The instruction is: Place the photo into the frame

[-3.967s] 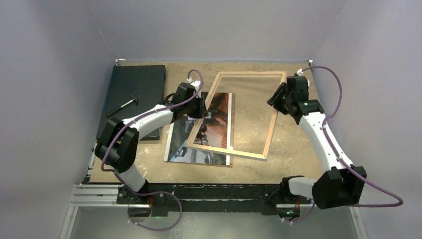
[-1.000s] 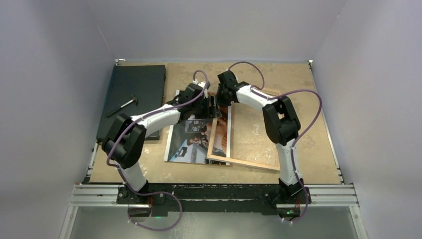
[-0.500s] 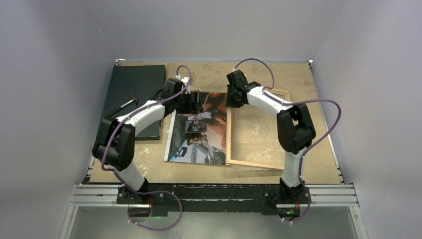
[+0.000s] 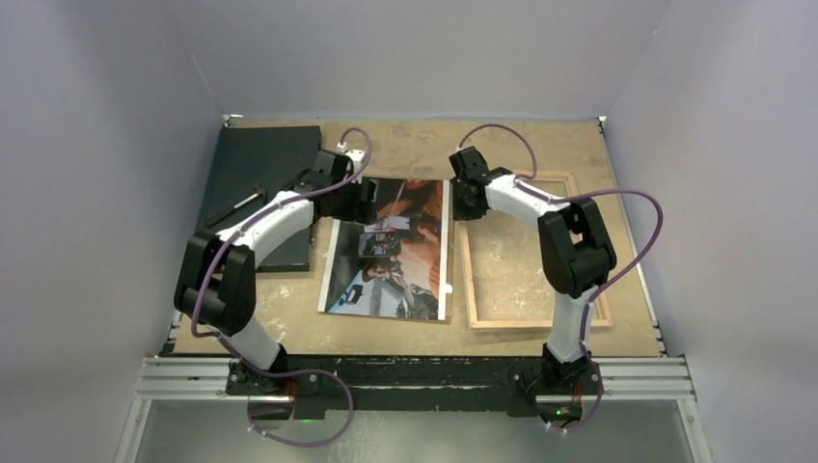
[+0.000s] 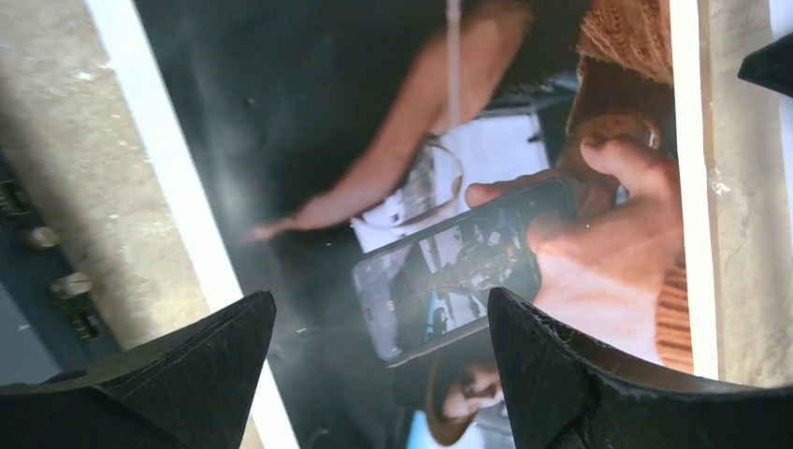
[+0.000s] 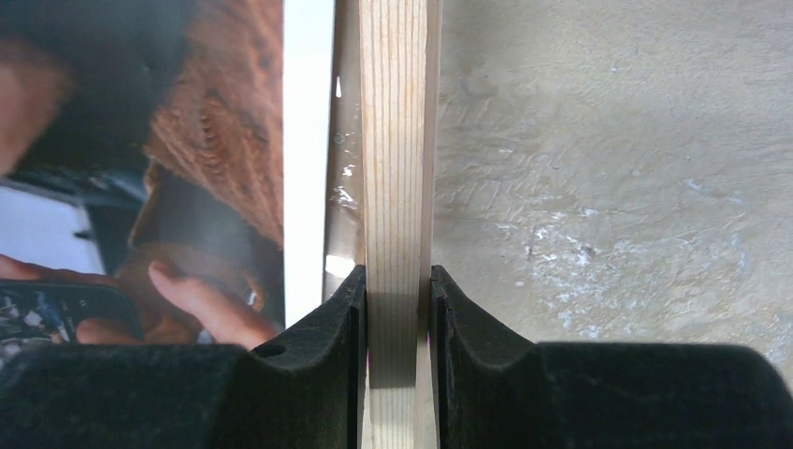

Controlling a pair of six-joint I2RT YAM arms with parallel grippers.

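While both arms reach out from the near edge of the sandy table (image 4: 289, 313), the photo (image 4: 386, 275) lies flat and face up in the middle. It is wholly outside the frame (image 4: 531, 320), which lies flat just beside its right edge. Near the frame's far left corner, the right gripper (image 6: 397, 290) pinches the wooden left rail. Over the photo's far left part, the left gripper (image 5: 379, 313) hangs with jaws spread wide, grasping nothing. Farther left, a black board (image 4: 260, 159) lies partly under the left arm, with a slim tool (image 4: 243, 202) resting on it.

Bare tabletop (image 4: 415, 140) behind photo (image 4: 386, 280); frame (image 4: 535, 321) right, black board (image 4: 260, 154) left
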